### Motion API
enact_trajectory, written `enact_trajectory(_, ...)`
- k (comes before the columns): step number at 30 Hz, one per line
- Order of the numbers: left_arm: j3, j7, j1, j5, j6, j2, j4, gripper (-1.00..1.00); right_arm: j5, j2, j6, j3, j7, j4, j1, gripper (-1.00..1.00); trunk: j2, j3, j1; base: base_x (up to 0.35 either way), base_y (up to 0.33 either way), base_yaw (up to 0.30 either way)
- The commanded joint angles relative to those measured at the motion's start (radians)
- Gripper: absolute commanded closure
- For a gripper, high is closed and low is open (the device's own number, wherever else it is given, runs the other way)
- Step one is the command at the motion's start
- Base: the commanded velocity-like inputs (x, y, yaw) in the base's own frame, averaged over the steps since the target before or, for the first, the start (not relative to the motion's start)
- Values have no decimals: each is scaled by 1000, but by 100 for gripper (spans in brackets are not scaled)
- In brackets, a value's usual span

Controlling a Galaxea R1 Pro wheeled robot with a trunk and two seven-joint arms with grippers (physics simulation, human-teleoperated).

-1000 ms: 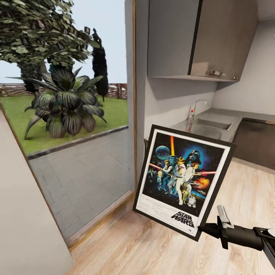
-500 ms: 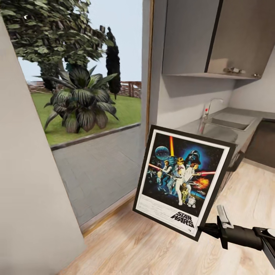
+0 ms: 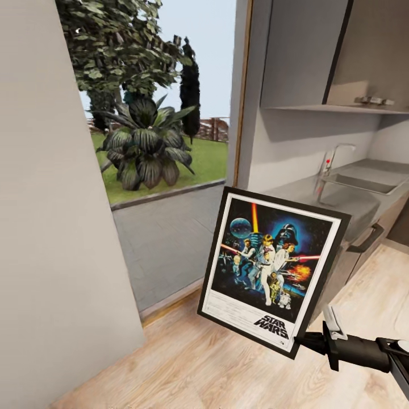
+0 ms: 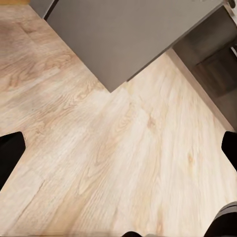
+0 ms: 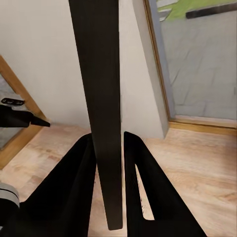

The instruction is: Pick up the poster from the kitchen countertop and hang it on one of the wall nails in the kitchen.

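Note:
The poster (image 3: 272, 264), a black-framed Star Wars print with a white border, hangs tilted in mid-air in front of me. My right gripper (image 3: 305, 339) is shut on its lower right corner. In the right wrist view the poster (image 5: 98, 89) stands edge-on as a dark strip between the two black fingers (image 5: 143, 187), which press on both its faces. The steel kitchen countertop (image 3: 341, 199) runs along the right wall, behind the poster, with its sink (image 3: 363, 183) and tap (image 3: 331, 158). My left gripper (image 4: 118, 148) is open over the wooden floor, holding nothing.
A plain grey wall (image 3: 57, 227) stands close on the left. Beside it a glazed doorway (image 3: 170, 170) looks onto a garden with plants. Grey upper cabinets (image 3: 341, 51) hang above the countertop. Light wooden floor (image 3: 187, 363) lies below the poster.
The whole head view has shifted right, so the camera has turned left: the grey wall now takes far more of the picture's left. Poster and right gripper keep their place in it.

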Motion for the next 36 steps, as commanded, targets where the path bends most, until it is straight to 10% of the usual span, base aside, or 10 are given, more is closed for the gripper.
enact_trajectory(1, -8, -1, -1, 8, -5, 0, 0, -100, -2, 0, 9, 0, 4, 0, 0, 100, -1, -2, 0, -67, -31, 218)
enact_trajectory(36, -8, -2, -1, 8, -4, 0, 0, -100, 0, 6, 8, 0, 3, 0, 0, 100, -1, -38, 0, -28, 23, 219)
